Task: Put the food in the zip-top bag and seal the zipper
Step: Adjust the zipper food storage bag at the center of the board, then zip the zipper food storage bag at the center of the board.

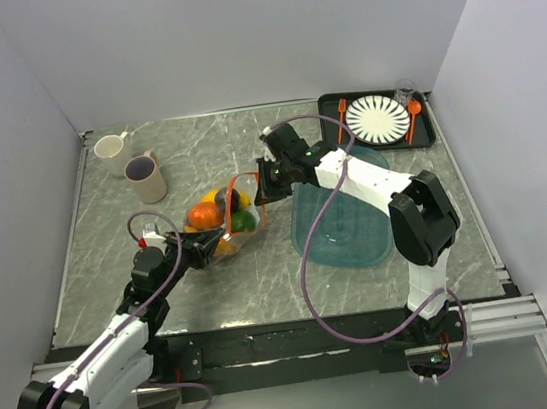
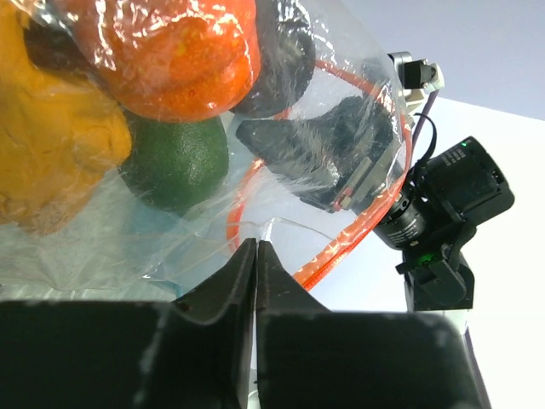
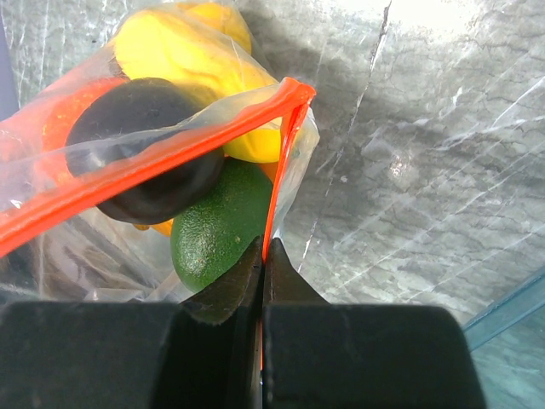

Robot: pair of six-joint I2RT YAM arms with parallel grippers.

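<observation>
Zip-top bag (image 1: 226, 239): centre of the overhead view, just left of the teal tray (image 1: 348, 230), with the food (image 1: 204, 216) already inside.
Zipper (image 3: 153, 162): mouth open, one lip pinched in the closed right gripper (image 3: 262, 256).
Left gripper (image 2: 256, 251): clamped on clear film at the bag's lower left.
Handling, as I judge it: the left anchors the bag taut while the right holds one lip of the strip, the green fruit (image 3: 217, 234) close against the seal.

The grey marbled worktop (image 1: 263, 276) carries a white mug (image 1: 110, 145) and a beige mug (image 1: 147, 179) far left, a teal tray (image 1: 343, 231) centre-right, and a black tray (image 1: 428, 134) in the far right corner. The zip-top bag (image 1: 230, 240) is mid-worktop (resting or lifted, unclear).
</observation>
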